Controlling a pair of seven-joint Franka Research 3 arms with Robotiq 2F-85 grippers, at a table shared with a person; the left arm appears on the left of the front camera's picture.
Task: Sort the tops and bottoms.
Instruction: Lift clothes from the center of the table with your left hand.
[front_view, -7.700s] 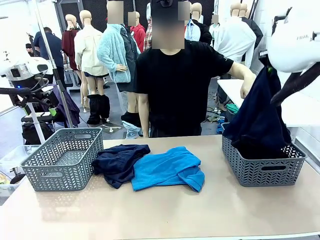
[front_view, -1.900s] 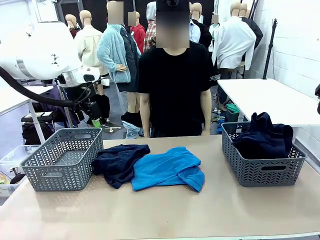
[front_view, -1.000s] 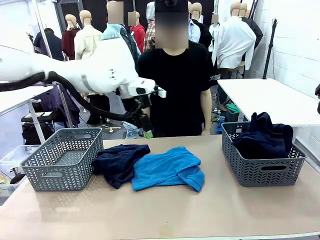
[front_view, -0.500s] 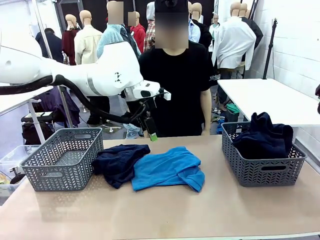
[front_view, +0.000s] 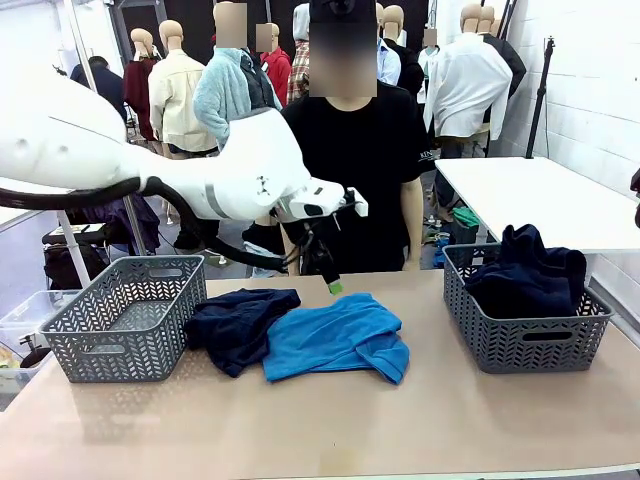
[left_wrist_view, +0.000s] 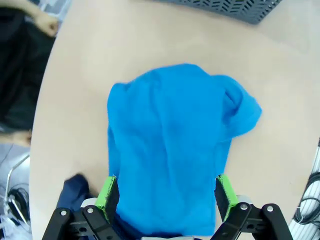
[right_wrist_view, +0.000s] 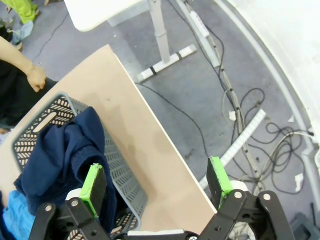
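A bright blue garment (front_view: 338, 337) lies crumpled at the table's middle, with a dark navy garment (front_view: 238, 322) touching its left side. My left gripper (front_view: 332, 282) hovers open just above the blue garment's far edge; in the left wrist view the blue garment (left_wrist_view: 170, 145) lies spread between the green pads (left_wrist_view: 107, 197), and a bit of the navy garment (left_wrist_view: 75, 192) shows at lower left. My right gripper (right_wrist_view: 157, 192) stands open, high over the table's right end, off to the right of the right basket (right_wrist_view: 117, 170) that holds a navy garment (right_wrist_view: 65, 155).
An empty grey basket (front_view: 125, 318) stands at the table's left, and the filled grey basket (front_view: 527, 320) at its right. A person in a black shirt (front_view: 350, 170) stands at the far side, hands down. Bare tabletop (front_view: 330, 425) stretches along the near edge.
My left arm has swung from the left side toward the middle and lowered, its gripper now just over the blue garment. The navy garment that hung over the right basket now lies in it; the other garments and the baskets have not moved.
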